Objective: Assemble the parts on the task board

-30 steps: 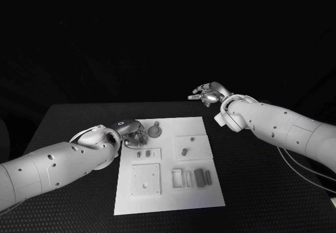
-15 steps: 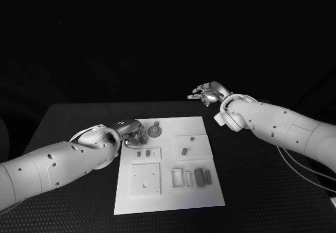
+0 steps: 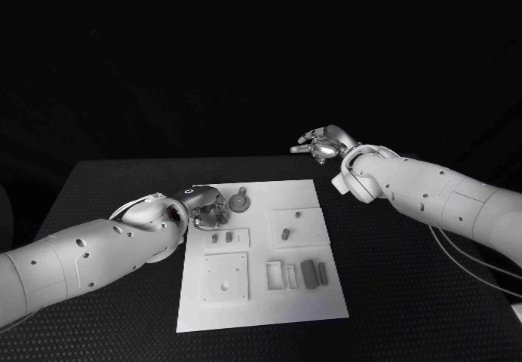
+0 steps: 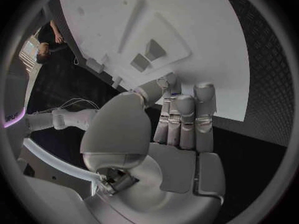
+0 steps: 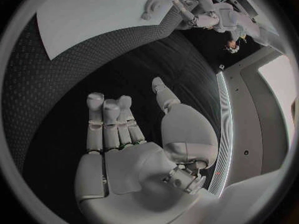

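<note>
The flat white plastic task board (image 3: 265, 256) lay in the middle of the black surface (image 3: 109, 188). Its small grey parts (image 3: 315, 273) looked light, stiff and a bit slippery, best pinched by their long sides. The left robot hand (image 3: 207, 210) rested at the board's 10 o'clock edge with fingers together, holding nothing. The right robot hand (image 3: 321, 145) hung open, well apart at 1 o'clock.
</note>
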`<action>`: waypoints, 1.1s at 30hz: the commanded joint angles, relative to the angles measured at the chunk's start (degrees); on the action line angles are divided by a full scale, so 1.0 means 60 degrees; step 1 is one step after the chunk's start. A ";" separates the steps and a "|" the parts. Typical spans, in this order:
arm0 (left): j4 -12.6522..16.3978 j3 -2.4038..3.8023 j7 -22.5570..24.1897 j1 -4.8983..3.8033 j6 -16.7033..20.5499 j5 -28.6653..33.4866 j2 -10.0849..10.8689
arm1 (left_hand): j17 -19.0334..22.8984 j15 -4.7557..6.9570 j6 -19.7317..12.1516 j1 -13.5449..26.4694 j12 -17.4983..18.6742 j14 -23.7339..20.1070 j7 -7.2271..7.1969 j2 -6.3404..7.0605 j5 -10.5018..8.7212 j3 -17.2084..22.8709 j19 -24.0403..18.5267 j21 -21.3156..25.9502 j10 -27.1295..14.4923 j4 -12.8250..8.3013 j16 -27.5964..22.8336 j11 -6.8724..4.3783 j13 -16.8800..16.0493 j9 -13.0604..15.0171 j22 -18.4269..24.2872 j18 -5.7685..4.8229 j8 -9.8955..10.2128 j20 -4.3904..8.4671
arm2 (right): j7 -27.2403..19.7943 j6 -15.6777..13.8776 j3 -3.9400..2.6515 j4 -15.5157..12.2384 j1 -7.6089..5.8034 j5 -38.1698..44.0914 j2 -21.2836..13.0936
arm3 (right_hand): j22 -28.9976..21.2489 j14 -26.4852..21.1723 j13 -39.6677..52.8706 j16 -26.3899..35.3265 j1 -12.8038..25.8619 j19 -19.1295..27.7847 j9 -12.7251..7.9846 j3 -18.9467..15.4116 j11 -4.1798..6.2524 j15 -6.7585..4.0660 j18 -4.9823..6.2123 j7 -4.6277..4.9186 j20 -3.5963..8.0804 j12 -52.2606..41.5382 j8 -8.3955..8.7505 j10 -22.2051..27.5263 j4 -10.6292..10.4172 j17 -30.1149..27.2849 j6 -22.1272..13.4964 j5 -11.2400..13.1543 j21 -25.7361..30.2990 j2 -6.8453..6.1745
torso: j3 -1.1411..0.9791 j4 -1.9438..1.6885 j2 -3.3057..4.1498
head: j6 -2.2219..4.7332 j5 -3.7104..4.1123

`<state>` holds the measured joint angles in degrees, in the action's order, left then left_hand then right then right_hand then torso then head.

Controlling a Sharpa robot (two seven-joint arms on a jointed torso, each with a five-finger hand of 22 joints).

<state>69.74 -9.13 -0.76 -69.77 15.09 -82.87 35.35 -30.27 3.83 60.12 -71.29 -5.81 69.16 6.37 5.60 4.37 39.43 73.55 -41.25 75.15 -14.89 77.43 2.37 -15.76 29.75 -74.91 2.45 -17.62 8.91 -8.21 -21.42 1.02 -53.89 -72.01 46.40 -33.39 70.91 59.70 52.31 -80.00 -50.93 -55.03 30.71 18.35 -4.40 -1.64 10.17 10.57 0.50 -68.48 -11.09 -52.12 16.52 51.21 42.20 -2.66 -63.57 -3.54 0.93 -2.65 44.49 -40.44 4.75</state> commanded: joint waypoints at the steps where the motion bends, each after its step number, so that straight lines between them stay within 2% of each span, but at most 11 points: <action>1: 0.0086 -0.0027 0.0057 0.0028 -0.0373 -0.0077 -0.0026 | 0.0012 0.0046 0.0050 0.0056 -0.0003 0.0016 -0.0010 -0.0061 0.0038 0.0034 -0.0054 0.0030 0.0054 -0.0011 -0.0050 -0.0004 -0.0012 0.0001 -0.0164 0.1030 0.0010 0.0099 | -0.0079 0.0097 -0.0005 -0.0007 0.0002 0.0053 0.0002 | -0.0013 -0.0051 -0.0017 -0.0028 0.0102 -0.0002 -0.0014 -0.0034 -0.0016 -0.0016 0.0805 0.0071 0.0060 -0.0059 -0.0059 0.0055 -0.0002 -0.0013 -0.0021 -0.0009 0.0023 0.0024 | -0.0005 0.0002 -0.0001 | -0.0018 0.0013; 11: 0.0127 -0.0032 0.0084 0.0029 -0.0227 -0.0077 -0.0014 | 0.0018 0.0042 0.0042 0.0073 0.0011 -0.0006 -0.0006 -0.0060 0.0035 0.0027 -0.0073 0.0041 0.0052 -0.0015 -0.0056 -0.0001 -0.0018 0.0000 -0.0166 0.1020 0.0013 0.0098 | -0.0079 0.0099 -0.0005 -0.0012 0.0002 0.0054 -0.0012 | -0.0014 -0.0052 -0.0020 -0.0030 0.0103 -0.0002 -0.0014 -0.0033 -0.0016 -0.0016 0.0805 0.0071 0.0060 -0.0062 -0.0059 0.0056 -0.0002 -0.0015 -0.0021 -0.0009 0.0022 0.0023 | -0.0003 -0.0008 -0.0004 | -0.0017 0.0023; 18: 0.0056 -0.0032 -0.0174 0.0028 -0.0525 -0.0078 -0.0043 | 0.0027 0.0021 -0.0035 0.0150 0.0074 -0.0065 0.0029 -0.0026 -0.0026 -0.0031 -0.0116 0.0060 -0.0012 -0.0003 -0.0063 0.0022 -0.0021 -0.0014 -0.0174 0.0995 0.0051 0.0093 | -0.0077 0.0101 -0.0005 -0.0011 0.0002 0.0055 -0.0022 | -0.0014 -0.0052 -0.0022 -0.0030 0.0103 -0.0002 -0.0015 -0.0032 -0.0016 -0.0016 0.0805 0.0071 0.0060 -0.0063 -0.0059 0.0056 -0.0003 -0.0016 -0.0021 -0.0009 0.0022 0.0023 | -0.0002 0.0001 -0.0005 | 0.0006 0.0022; 26: -0.0008 -0.0032 -0.0225 0.0027 -0.0455 -0.0057 -0.0042 | 0.0041 -0.0064 -0.0699 0.0180 0.0239 -0.0208 0.0297 0.0107 -0.0086 -0.0133 -0.0221 0.0096 -0.0212 -0.0021 -0.0046 0.0110 -0.0022 -0.0192 -0.0188 0.0987 0.0398 0.0041 | -0.0076 0.0092 -0.0005 -0.0012 0.0002 0.0055 -0.0033 | -0.0014 -0.0053 -0.0024 -0.0031 0.0105 -0.0001 -0.0015 -0.0033 -0.0016 -0.0016 0.0805 0.0071 0.0060 -0.0064 -0.0059 0.0057 -0.0002 -0.0017 -0.0021 -0.0009 0.0022 0.0021 | 0.0000 -0.0008 -0.0006 | 0.0012 0.0036; 28: -0.0009 -0.0032 -0.0233 0.0027 -0.0433 -0.0055 -0.0038 | 0.0047 -0.0090 -0.1009 0.0171 0.0277 -0.0234 0.0299 0.0171 -0.0091 -0.0147 -0.0233 0.0102 -0.0270 -0.0028 -0.0040 0.0137 -0.0022 -0.0275 -0.0187 0.0994 0.0555 0.0018 | -0.0074 0.0099 -0.0005 -0.0018 0.0002 0.0055 -0.0038 | -0.0015 -0.0053 -0.0025 -0.0031 0.0104 -0.0001 -0.0015 -0.0033 -0.0016 -0.0016 0.0805 0.0071 0.0060 -0.0064 -0.0059 0.0058 -0.0002 -0.0018 -0.0022 -0.0009 0.0023 0.0020 | 0.0000 -0.0008 -0.0004 | 0.0013 0.0036; 33: -0.0033 -0.0032 -0.0253 0.0027 -0.0327 -0.0027 -0.0023 | 0.0064 -0.0122 -0.1250 0.0175 0.0316 -0.0277 0.0315 0.0270 -0.0093 -0.0180 -0.0260 0.0116 -0.0358 -0.0016 -0.0036 0.0171 -0.0023 -0.0339 -0.0186 0.1008 0.0653 -0.0012 | -0.0070 0.0093 -0.0005 -0.0015 0.0002 0.0057 -0.0047 | -0.0015 -0.0054 -0.0026 -0.0031 0.0103 0.0000 -0.0016 -0.0033 -0.0016 -0.0016 0.0805 0.0071 0.0060 -0.0065 -0.0058 0.0058 0.0000 -0.0019 -0.0023 -0.0009 0.0023 0.0017 | 0.0000 -0.0005 -0.0002 | 0.0023 0.0032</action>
<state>69.62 -9.24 -1.88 -69.72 13.92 -83.05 35.23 -29.94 3.03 52.80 -70.15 -4.11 67.91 8.28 6.68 3.94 38.74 72.24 -40.77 73.35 -15.01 77.20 3.27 -15.94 27.74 -74.94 2.16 -13.85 8.99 -8.20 -21.41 1.02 -53.89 -72.01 46.41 -33.64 70.92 59.70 52.22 -79.99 -50.93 -55.03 30.66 18.35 -4.40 -1.62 10.17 10.58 0.50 -68.48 -11.09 -52.12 16.52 51.17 41.96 -2.66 -63.57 -3.54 0.93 -2.68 44.46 -40.34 4.95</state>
